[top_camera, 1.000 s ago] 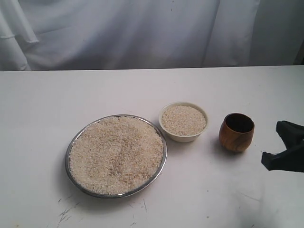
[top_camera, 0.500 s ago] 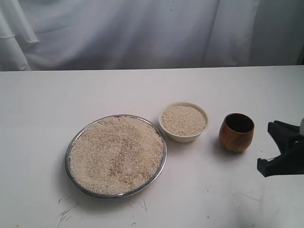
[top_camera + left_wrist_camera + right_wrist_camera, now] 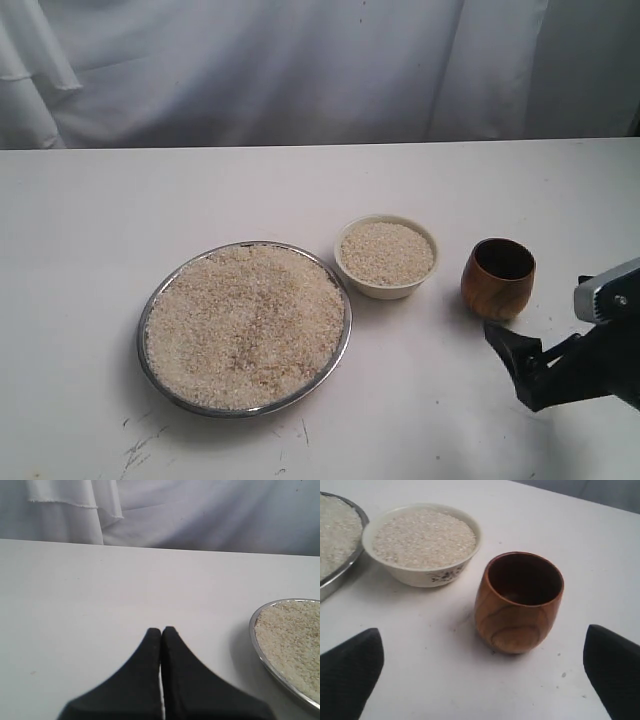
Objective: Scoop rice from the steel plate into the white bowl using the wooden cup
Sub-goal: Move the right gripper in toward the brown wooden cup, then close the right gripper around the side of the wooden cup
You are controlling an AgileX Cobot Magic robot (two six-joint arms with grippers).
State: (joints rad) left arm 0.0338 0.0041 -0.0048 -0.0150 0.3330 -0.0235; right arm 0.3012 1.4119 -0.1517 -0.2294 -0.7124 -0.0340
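My left gripper (image 3: 161, 630) idles off the steel plate (image 3: 346, 330) edge, jaws pressed together, holding nothing. Plate is heaped with rice (image 3: 245, 325). White bowl (image 3: 386, 287) just right of it, nearly full of grains. Wooden cup (image 3: 498, 285) stands upright and empty, right of bowl. My right gripper (image 3: 482, 630) faces it, jaws wide, not touching. Grasp, scoop and pour all left

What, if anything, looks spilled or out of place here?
Nothing is spilled or tipped. One odd point: the white bowl already holds rice nearly to its rim, while the wooden cup stands upright and empty.
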